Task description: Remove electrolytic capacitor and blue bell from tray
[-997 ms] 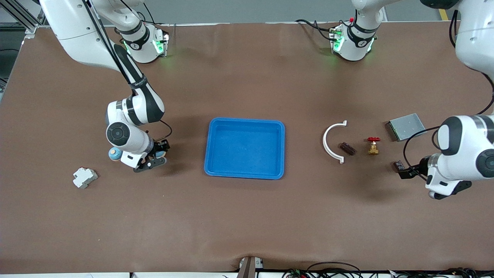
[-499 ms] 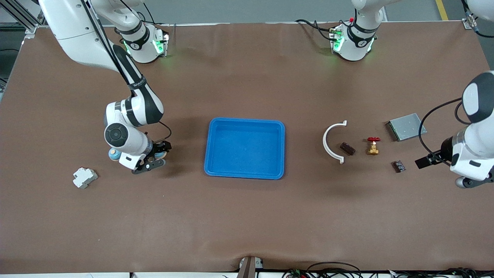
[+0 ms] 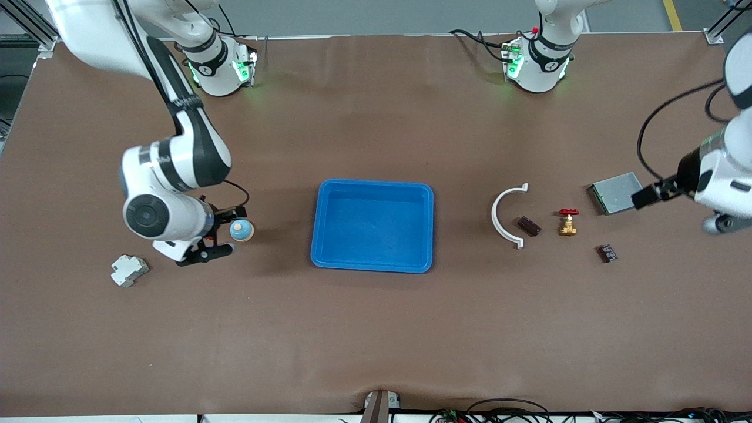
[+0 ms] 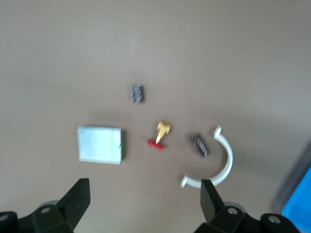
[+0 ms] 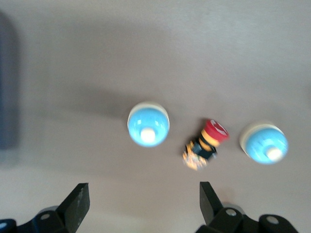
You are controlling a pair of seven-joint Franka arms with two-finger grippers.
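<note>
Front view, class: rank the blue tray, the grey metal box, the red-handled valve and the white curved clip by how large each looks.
1. blue tray
2. white curved clip
3. grey metal box, close to the clip in spread, so that order is unsure
4. red-handled valve

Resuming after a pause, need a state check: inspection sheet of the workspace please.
Surface: brown mat; blue tray empty.
Job's things: bell on the mat, outside the tray; second bell in the right wrist view. Capacitor: brown block or black part, cannot tell.
Clutter: white breaker, white clamp, valve, metal box, red button.
Grippers: left gripper open, empty; right gripper open, empty, over the bells.
Cables: black cable looped at the left wrist.
Surroundings: loose wires at the table's near edge.
</note>
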